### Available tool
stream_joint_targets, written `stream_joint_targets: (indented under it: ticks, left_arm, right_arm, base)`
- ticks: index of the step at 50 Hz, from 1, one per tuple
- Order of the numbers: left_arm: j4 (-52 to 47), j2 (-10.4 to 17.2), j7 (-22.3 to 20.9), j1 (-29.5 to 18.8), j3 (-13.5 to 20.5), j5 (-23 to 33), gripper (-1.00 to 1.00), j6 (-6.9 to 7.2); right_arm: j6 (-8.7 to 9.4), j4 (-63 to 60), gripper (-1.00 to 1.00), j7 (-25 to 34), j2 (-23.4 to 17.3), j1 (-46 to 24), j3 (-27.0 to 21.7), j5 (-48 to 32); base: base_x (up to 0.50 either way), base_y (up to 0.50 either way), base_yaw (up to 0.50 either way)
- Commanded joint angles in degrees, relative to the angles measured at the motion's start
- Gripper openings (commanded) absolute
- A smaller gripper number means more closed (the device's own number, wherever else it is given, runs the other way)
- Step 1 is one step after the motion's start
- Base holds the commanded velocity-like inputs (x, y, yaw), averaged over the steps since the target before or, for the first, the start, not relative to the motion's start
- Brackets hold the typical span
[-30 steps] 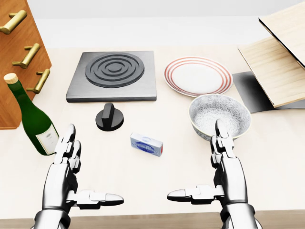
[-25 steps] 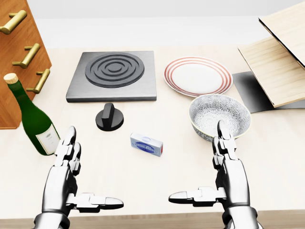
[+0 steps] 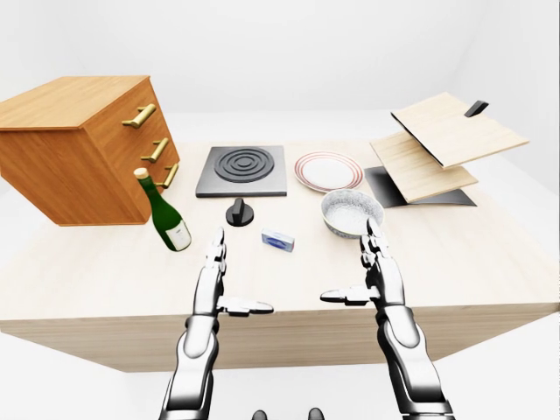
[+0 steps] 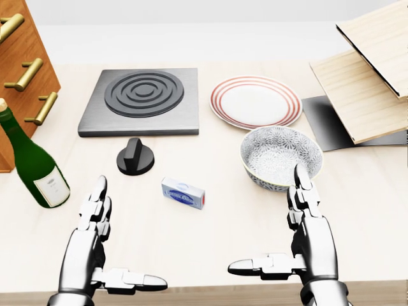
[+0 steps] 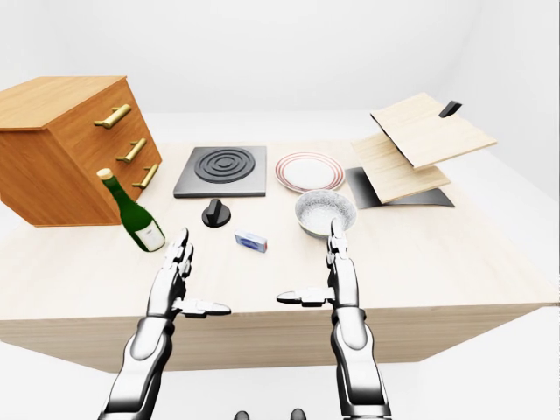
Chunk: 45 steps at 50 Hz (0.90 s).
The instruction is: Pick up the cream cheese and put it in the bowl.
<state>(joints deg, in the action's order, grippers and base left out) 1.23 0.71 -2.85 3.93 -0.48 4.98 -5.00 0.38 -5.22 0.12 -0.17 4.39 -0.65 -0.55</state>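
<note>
1. The cream cheese (image 4: 183,192) is lying flat on the table (image 4: 210,229), a small white and blue box sitting between the two hands and a little above them in the head view.
2. The bowl (image 4: 281,157), patterned grey, is standing to the right of the box, near it but not touching.
3. The left hand (image 4: 89,245) is hovering at the bottom left of the head view, its fingers pointing up the picture and its thumb sticking out sideways to the right, holding nothing.
4. The right hand (image 4: 310,239) is mirroring it at the bottom right, fingers stretched straight, thumb pointing left, empty; its fingertips are overlapping the bowl's near rim in the head view, though contact is unclear.
5. A black knob (image 4: 135,157) is sitting just up and left of the box, below the dark burner plate (image 4: 141,101).
6. A red-rimmed plate (image 4: 255,102) is resting above the bowl.
7. A green wine bottle (image 4: 32,160) is standing at the left, beside the wooden drawer cabinet (image 3: 83,149).
8. Tilted wooden boards (image 3: 442,144) are occupying the upper right.
</note>
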Motion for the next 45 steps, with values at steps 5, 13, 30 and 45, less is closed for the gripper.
stream_joint_targets:
  ticks: [5, 13, 30, 45]
  left_arm:
    - [0.4, -0.2, 0.2, 0.3, -0.8, 1.3, 1.00, 0.00]
    - [-0.2, -0.2, 0.4, 0.7, -1.0, 1.8, 1.00, 0.00]
    - [-0.4, -0.2, 0.3, 1.0, -1.3, 2.2, 1.00, 0.00]
    - [0.3, 1.5, -1.1, -15.2, 2.3, 0.0, 1.00, 10.00]
  right_arm:
    - [-0.64, 1.2, 1.00, 0.3, -0.1, -0.4, -0.1, 0.1]
    - [-0.52, 1.4, 1.00, 0.6, -0.1, -0.5, 0.0, 0.1]
    - [-0.94, 1.9, 1.00, 1.0, -0.2, -0.6, -0.1, 0.2]
    - [4.62, -6.1, 1.00, 3.1, -2.4, -10.8, -2.9, 3.9]
  base:
    - [0.00, -0.19, 0.00]
    - [0.00, -0.20, 0.00]
    - [0.00, -0.20, 0.00]
    - [0.00, -0.05, 0.00]
